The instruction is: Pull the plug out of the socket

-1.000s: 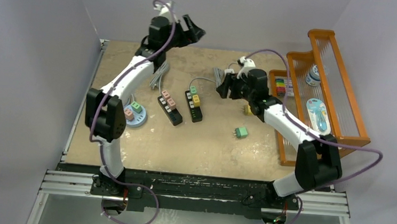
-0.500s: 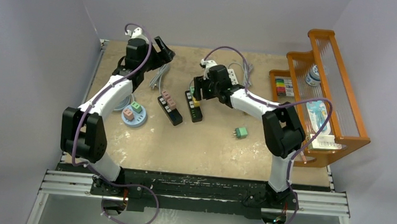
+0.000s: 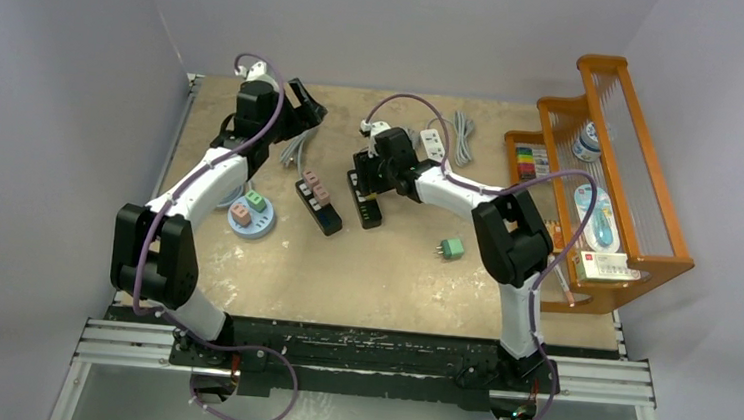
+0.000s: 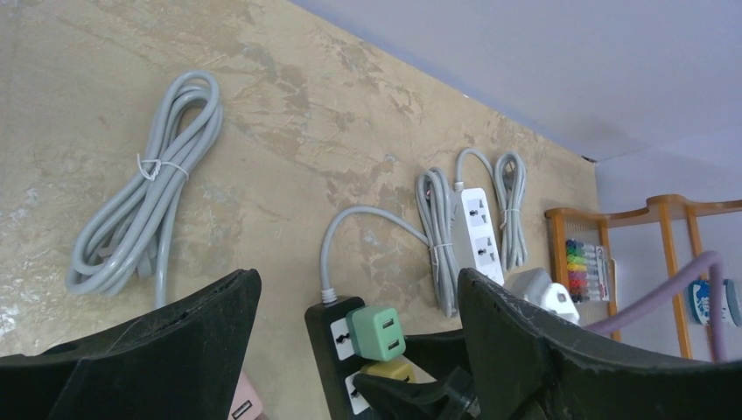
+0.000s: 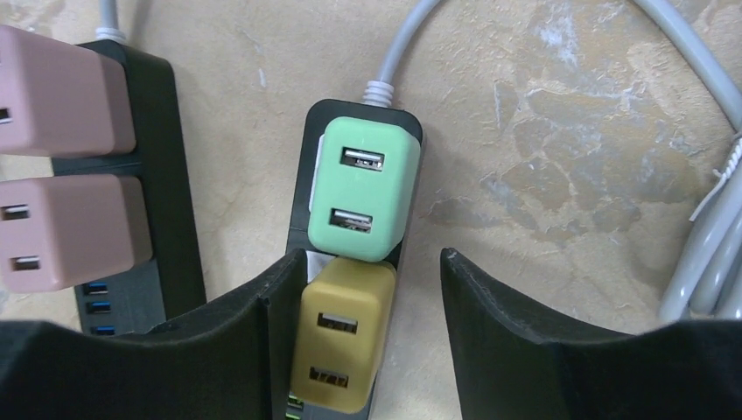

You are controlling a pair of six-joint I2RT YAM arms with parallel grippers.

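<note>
A black power strip, the socket (image 3: pixel 369 213) (image 5: pixel 405 131), lies mid-table with a green plug (image 5: pixel 359 188) (image 4: pixel 378 332) and a yellow plug (image 5: pixel 343 346) seated in it. My right gripper (image 3: pixel 370 178) (image 5: pixel 374 262) hangs over the strip and straddles the yellow plug. Its left finger (image 5: pixel 262 324) lies against the plug's side, while the right finger (image 5: pixel 507 324) stands apart with bare table between; the jaws are open. My left gripper (image 3: pixel 306 105) (image 4: pixel 359 280) hovers open above the table's far left, with nothing between its fingers.
A second black strip (image 3: pixel 328 219) with two pink plugs (image 5: pixel 61 175) lies just left. A blue dish (image 3: pixel 258 226) holds plugs at the left. A loose green plug (image 3: pixel 453 249), a white strip (image 3: pixel 435 143), coiled grey cable (image 4: pixel 140 210) and an orange rack (image 3: pixel 612 169) are around.
My right arm swung left from a little right of the strip to over it, and its jaws narrowed around the yellow plug. The left arm came down and to the left.
</note>
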